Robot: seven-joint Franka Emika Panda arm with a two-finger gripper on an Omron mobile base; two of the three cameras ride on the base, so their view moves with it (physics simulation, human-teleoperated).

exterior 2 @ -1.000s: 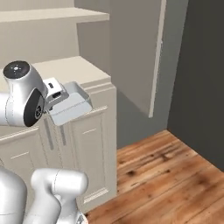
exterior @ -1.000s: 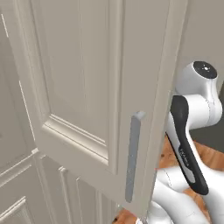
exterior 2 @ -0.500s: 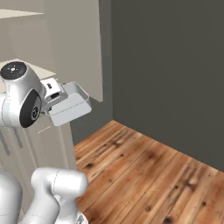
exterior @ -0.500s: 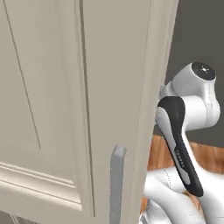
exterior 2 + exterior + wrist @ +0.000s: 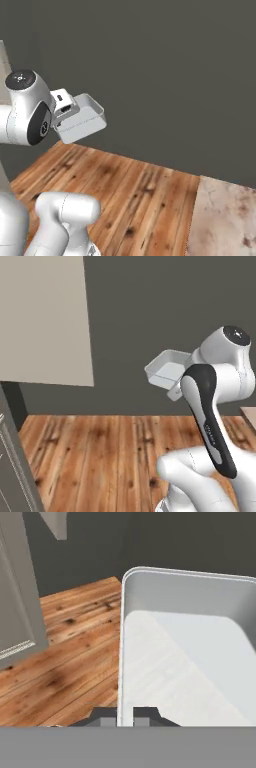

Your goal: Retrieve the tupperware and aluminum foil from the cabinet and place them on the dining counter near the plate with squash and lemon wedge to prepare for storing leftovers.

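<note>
end effector [image 5: 126, 718] clamped on tupperware [image 5: 185, 657] rim | above wood floor [image 5: 130, 190]

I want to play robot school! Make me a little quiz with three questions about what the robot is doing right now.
1. True or false: the gripper is pinching the rim of the plastic tub.
2. What lies beneath the tub? A) a wooden floor B) a blue plate C) a sink
3. Fill in: in the right base view, a corner of the brown-and-cream ______ shows at the lower right.

Key: 1 true. 2 A. 3 counter.
</note>
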